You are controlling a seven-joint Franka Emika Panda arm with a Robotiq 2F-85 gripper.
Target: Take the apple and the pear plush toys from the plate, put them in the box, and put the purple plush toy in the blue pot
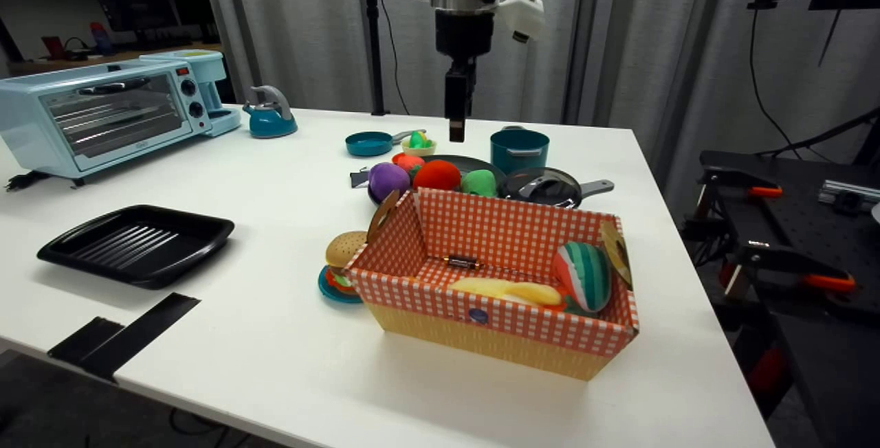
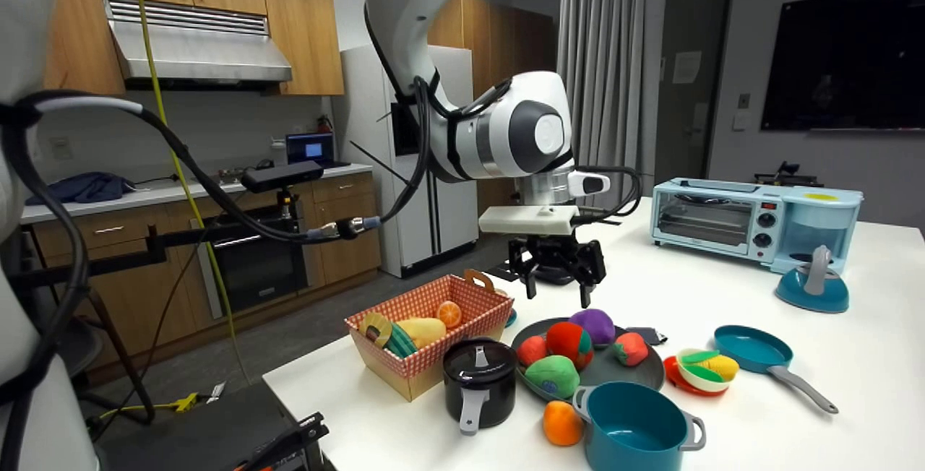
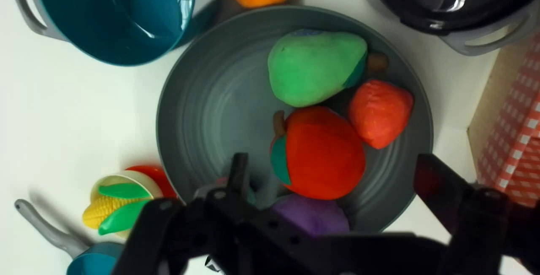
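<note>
Wrist view: a shallow, round, dark-grey plate (image 3: pixel 219 93) is looked down on, its raised rim presumably used to keep soft toys from rolling off.
Round red plush apple (image 3: pixel 325 152): rested near the plate's middle, where it is apparently hemmed in by its neighbours.
Green plush pear (image 3: pixel 314 68): laid on its side on the same plate, just beside the apple, its brown stem turned towards the rim.
Rounded purple plush toy (image 2: pixel 594 325): set on the plate, close against the apple.
Black 2-fingered gripper (image 2: pixel 558 296): held above the plate with its jaws parted and nothing grasped; the apple is framed between them in the wrist view, so it is perhaps the 1st target.
Deep teal 2-handled pot (image 3: pixel 114 22): taken to be the task's blue pot, placed just beside the plate, likely so that the purple toy's carry is shortened; no toy is seen inside.
Red-and-white checked, yellow-based box (image 1: pixel 474 341): stood near the plate, presumably to receive the apple and the pear; neither is seen in it, though a striped plush watermelon slice (image 1: pixel 584 280) is held there.
Progress: 0 of 3 transfers are judged done.
Risk: from so tight a cluster, a neighbour might be dragged along.
</note>
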